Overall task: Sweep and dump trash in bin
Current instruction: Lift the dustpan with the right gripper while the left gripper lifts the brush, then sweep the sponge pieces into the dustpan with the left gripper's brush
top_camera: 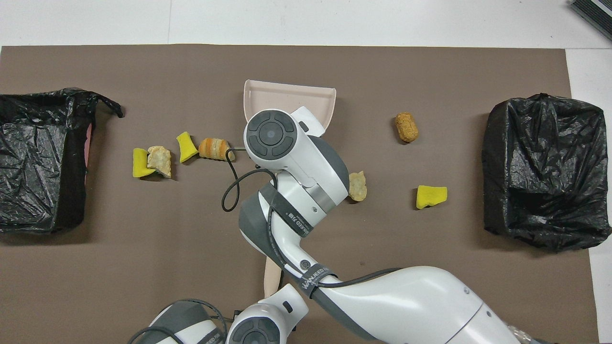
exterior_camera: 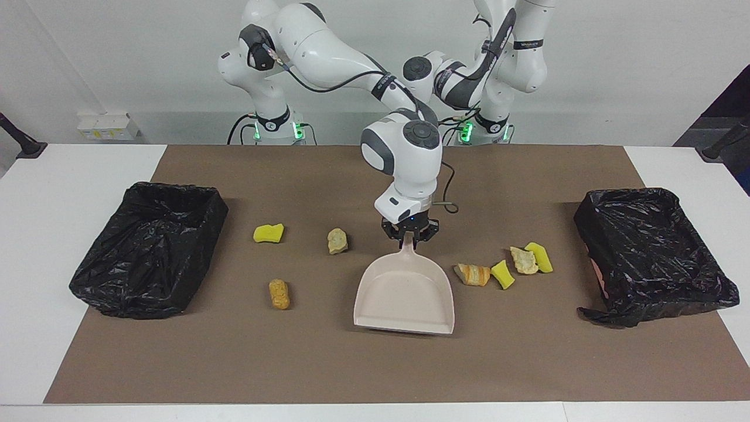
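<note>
The right arm reaches from its base out over the middle of the table, its wrist bent so that the right gripper (exterior_camera: 408, 233) points straight down, fingertips closed on the dustpan handle (exterior_camera: 408, 245). The left arm is folded back near its base, elbow high and forearm angled down toward the middle of the robots' edge of the table. The left gripper is hidden behind the right arm's wrist in the facing view and under the left arm's own wrist in the overhead view; it is closed.
</note>
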Tool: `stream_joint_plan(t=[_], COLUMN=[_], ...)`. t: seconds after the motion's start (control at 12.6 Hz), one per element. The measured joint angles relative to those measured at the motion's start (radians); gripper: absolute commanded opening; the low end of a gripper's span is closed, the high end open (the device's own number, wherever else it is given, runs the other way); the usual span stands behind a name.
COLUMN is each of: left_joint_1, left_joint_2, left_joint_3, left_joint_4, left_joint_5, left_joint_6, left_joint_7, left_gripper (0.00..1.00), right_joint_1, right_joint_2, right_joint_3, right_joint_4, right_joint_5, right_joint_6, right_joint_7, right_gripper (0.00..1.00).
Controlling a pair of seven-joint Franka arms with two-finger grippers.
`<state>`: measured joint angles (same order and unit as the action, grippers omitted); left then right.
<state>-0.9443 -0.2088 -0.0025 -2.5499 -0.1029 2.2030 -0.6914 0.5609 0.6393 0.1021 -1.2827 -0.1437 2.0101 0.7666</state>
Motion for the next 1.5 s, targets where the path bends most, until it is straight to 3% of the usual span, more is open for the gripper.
stream_joint_plan(t=[0.47, 0.95, 1.27, 1.5], left_joint_1=[0.3, 0.613, 0.788, 0.944], left_joint_2=[-0.029, -0.044, 0.026, 0.103], left_joint_3=[0.007, 0.013, 0.014, 0.016], left_joint_4=[0.031, 0.265, 0.36, 0.405], left_joint_5=[0.027, 0.042, 0.123, 0.153], left_joint_6=[-0.126, -0.35, -0.346, -0.272], left_joint_7=[0.259, 0.513, 0.57, 0.677], left_gripper=[0.0, 0.0, 0.0, 0.0], right_joint_1=[-0.044, -0.117, -0.155, -0.19], right_joint_2=[-0.009, -0.012, -0.012, -0.012], right_joint_3=[-0.005, -0.006, -0.007, -0.007], right_joint_4=[-0.018, -0.033, -0.039, -0.043], right_joint_5=[-0.002, -0.039, -0.064, -0.064], right_joint_6=[-0.002, -0.001, 0.0, 0.007], right_joint_7=[-0.421, -0.911, -1.174, -1.383], right_gripper=[0.0, 0.0, 0.0, 0.0])
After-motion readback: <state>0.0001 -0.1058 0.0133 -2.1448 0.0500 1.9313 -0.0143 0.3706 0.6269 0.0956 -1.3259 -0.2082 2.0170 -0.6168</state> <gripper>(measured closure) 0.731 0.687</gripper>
